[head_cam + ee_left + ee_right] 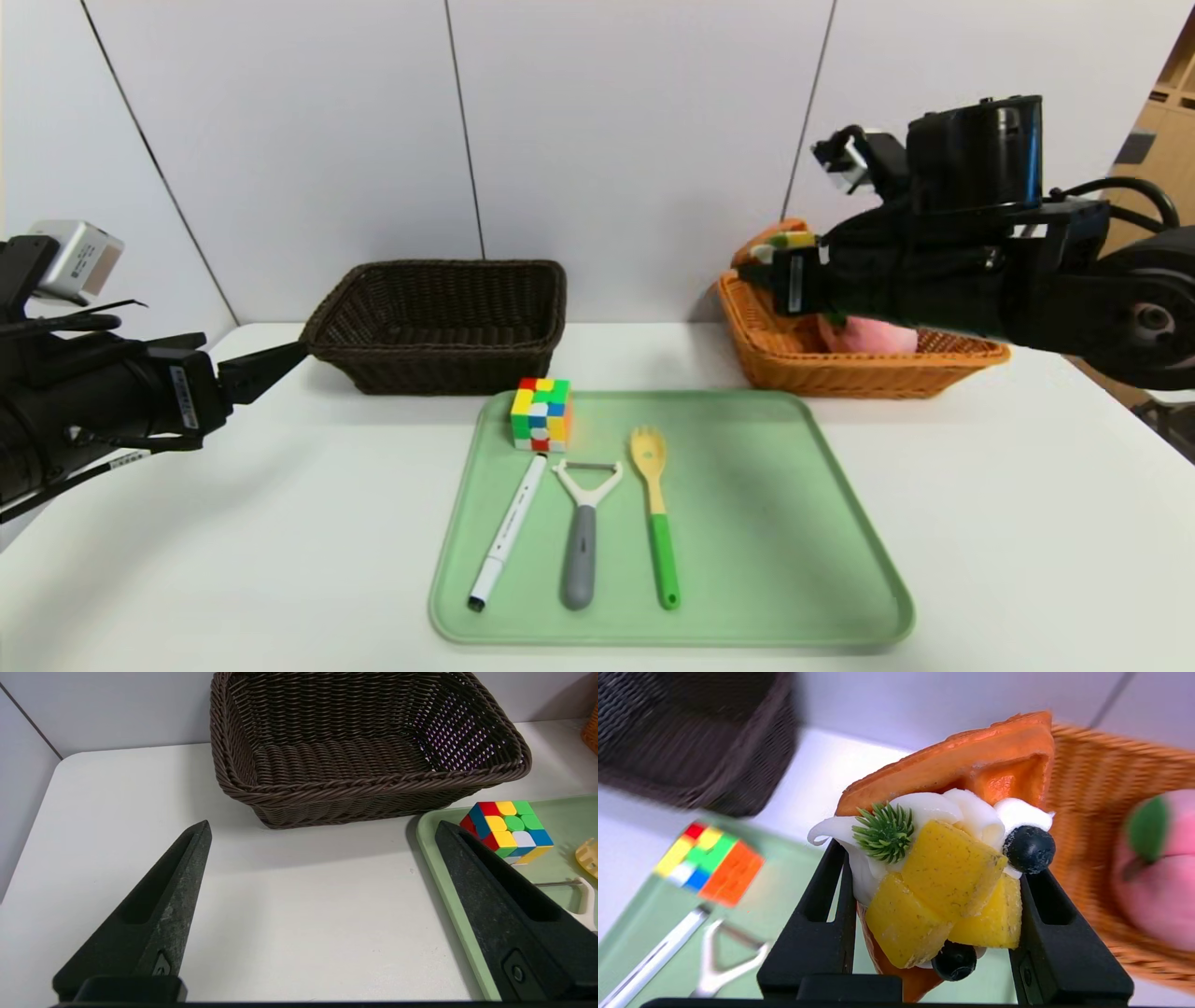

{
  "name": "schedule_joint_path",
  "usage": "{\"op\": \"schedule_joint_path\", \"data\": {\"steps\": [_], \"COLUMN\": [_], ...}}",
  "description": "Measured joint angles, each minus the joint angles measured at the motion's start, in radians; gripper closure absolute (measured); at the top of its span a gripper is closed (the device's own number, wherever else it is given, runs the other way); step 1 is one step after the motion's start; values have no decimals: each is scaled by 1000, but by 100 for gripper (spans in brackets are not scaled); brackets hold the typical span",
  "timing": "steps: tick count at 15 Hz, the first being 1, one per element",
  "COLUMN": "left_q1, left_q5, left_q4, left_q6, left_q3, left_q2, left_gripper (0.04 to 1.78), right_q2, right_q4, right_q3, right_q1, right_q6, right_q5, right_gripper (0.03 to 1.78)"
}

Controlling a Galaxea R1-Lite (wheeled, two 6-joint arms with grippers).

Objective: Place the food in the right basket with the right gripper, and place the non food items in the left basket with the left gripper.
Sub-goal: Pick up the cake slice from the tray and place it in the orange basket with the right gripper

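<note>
White table, cake slice (cream, yellow fruit), right end effector gripping

- The left arm is matte black, with a silver-grey box mounted on top and thin black cables along it.
- A white label with what seems to be printed text wraps its wrist.
- The left gripper has black, tapered, wedge-shaped fingers, faintly scuffed, each with a small screw near the base.
- The right arm is black too, with a glossy cylindrical housing and looping cables.

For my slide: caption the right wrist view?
Right pincer grips toy cake slice beside orange basket holding peach.
</note>
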Motion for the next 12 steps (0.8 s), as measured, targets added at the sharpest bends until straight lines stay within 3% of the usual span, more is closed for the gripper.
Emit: {"op": "schedule_joint_path", "data": {"steps": [6, 12], "left_q1": [0, 0], "left_q5": [0, 0], "left_q4": [0, 0], "left_q6": [-3, -6], "left_q3": [-1, 0], "left_q2": [4, 5], "left_gripper": [13, 13], "right_q2": [136, 325], "right_q4": [32, 42], "right_q3": [-134, -213], "right_q1": [-160, -197], "right_q6": [-76, -86], "right_q5": [-8, -67], "right_gripper": [95, 95]}}
